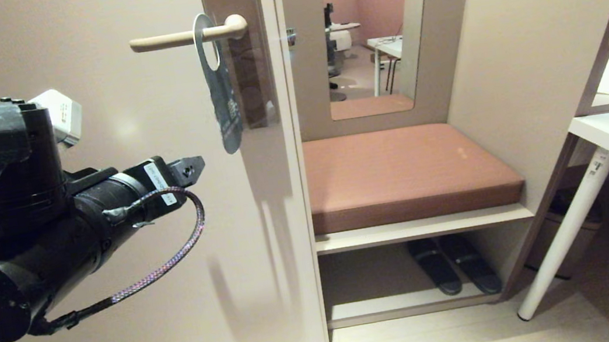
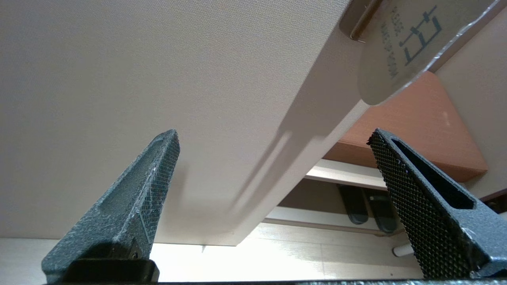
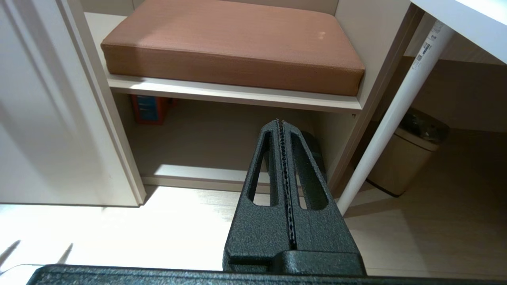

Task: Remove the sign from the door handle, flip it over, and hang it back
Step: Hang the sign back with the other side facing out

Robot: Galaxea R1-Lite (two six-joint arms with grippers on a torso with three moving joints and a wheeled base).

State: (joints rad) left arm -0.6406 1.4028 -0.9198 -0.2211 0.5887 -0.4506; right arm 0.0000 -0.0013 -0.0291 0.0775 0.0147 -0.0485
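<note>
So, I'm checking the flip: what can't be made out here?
- Sign, head view: hangs edge-on on the door handle, wording unreadable.
- Sign, left wrist view: frame edge cuts it; print too small.
- Left gripper: open, short of the sign.

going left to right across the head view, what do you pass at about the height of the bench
black left gripper with its fingers open → flat blue-grey sign hanging on the slim beige door handle → reddish-brown bench cushion → white round table leg
</note>
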